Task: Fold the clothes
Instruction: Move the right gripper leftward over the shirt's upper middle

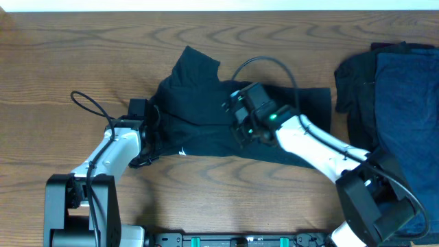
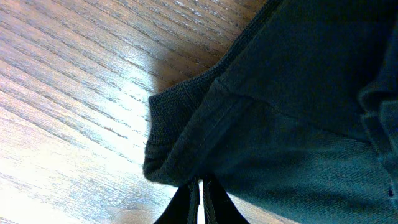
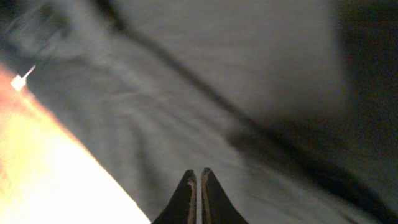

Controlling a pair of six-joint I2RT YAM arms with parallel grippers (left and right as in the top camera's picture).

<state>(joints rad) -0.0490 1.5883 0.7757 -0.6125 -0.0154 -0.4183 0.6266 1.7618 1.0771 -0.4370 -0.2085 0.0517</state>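
A black T-shirt [image 1: 199,103] lies crumpled on the middle of the wooden table [image 1: 68,55], a small white label [image 1: 182,152] at its near edge. My left gripper [image 1: 149,140] is at the shirt's left edge. In the left wrist view its tips [image 2: 200,186] are shut, with a ribbed hem of the T-shirt [image 2: 174,130] bunched right at them. My right gripper [image 1: 234,120] is over the shirt's middle. In the right wrist view the right gripper [image 3: 198,177] is shut just above the blurred T-shirt [image 3: 186,93], nothing showing between its fingers, and the label [image 3: 22,81] sits at far left.
A pile of dark clothes [image 1: 398,96], black and navy, lies at the table's right edge. The right arm [image 1: 322,147] stretches diagonally over the shirt's right part. A cable [image 1: 267,65] loops above the right wrist.
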